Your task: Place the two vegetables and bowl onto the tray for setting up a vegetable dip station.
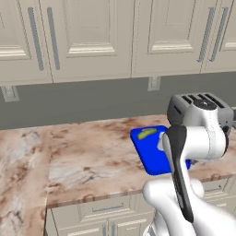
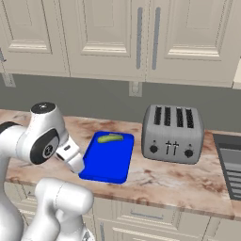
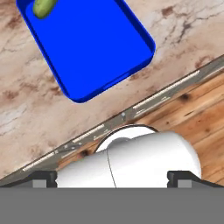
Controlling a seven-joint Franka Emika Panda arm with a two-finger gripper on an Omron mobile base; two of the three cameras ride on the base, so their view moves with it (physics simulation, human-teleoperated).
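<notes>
Blue tray (image 2: 107,160) sits on marbled pink-brown counter (image 2: 179,181), left of grey four-slot toaster (image 2: 172,133). One green vegetable (image 2: 110,138), smooth, oblong, lies at tray's far end; second vegetable and bowl apparently outstanding. Gripper (image 3: 111,181) hovers beside tray, near counter's front edge, fingers spread fully, holding nothing.

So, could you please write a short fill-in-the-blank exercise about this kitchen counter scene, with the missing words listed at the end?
1. The green vegetable lies on the ____ tray.
2. The grey appliance standing to the right of the tray is a ____.
3. The tray rests on a marble-patterned ____, near its front edge.
4. In the right base view, the vegetable sits at the tray's ____ end, close to the wall.

Missing words: blue; toaster; counter; far
</notes>
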